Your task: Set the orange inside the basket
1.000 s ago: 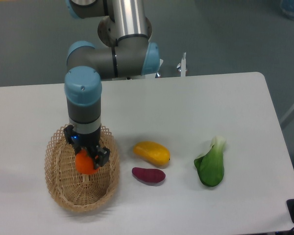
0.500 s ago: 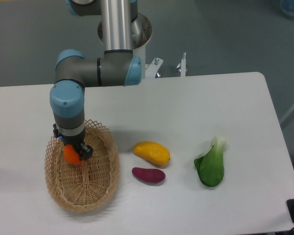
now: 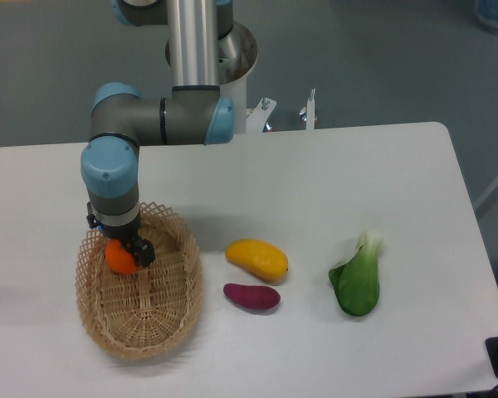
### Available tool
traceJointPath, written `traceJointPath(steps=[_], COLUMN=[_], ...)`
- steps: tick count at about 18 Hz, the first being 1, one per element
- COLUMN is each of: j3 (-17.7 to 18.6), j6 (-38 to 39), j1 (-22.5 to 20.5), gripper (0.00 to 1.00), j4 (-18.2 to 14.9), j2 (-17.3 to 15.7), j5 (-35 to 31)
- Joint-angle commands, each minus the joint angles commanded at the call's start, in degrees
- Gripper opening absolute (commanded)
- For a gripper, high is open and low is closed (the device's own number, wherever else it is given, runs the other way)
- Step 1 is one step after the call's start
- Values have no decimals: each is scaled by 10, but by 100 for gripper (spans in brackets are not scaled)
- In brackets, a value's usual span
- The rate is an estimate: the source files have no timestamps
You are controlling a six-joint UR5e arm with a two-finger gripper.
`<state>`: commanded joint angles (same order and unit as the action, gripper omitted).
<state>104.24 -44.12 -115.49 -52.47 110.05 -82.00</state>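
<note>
the fixed camera looks down on a white table (image 3: 315,191) with the arm reaching in from the far edge and bending down toward the near-left part of the tabletop. the gripper (image 3: 126,253) points straight down over the basket (image 3: 176,311), its dark fingers opening around the orange (image 3: 119,259) — the fruit shows as a bright round patch on the left of the claw, partly covered by one finger. the orange sits inside the outline of the basket, toward its far-left side, close to the lattice rim; whether it touches the woven floor or hangs just above it cannot be told from this angle. the basket is a light tan oval of wicker lying near the front-left corner of the table, its long axis running from near edge to far edge. to its right, about mid-table, lies a yellow-orange mango (image 3: 257,258), and just in front of it, toward the near edge, a purple sweet potato (image 3: 251,296) — the two are close, though a thin strip of table seems to show between them. further toward the right edge lies a green leafy vegetable (image 3: 358,276) with a pale stalk pointing to the far side, well apart from the other produce.
</note>
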Motion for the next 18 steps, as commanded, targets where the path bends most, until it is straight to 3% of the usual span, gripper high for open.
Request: traceJointPath(steps=[3,6,13,18], j3=[-17,-41,-43,-45], j6=[-4,-25,-112,-191], j1=[-31,-89,-172,-223], gripper=[100,100,100,100], j4=[5,-1,-3,-25], j2=[-10,-24,-31,-34], j5=[-55,-61,-66,-67])
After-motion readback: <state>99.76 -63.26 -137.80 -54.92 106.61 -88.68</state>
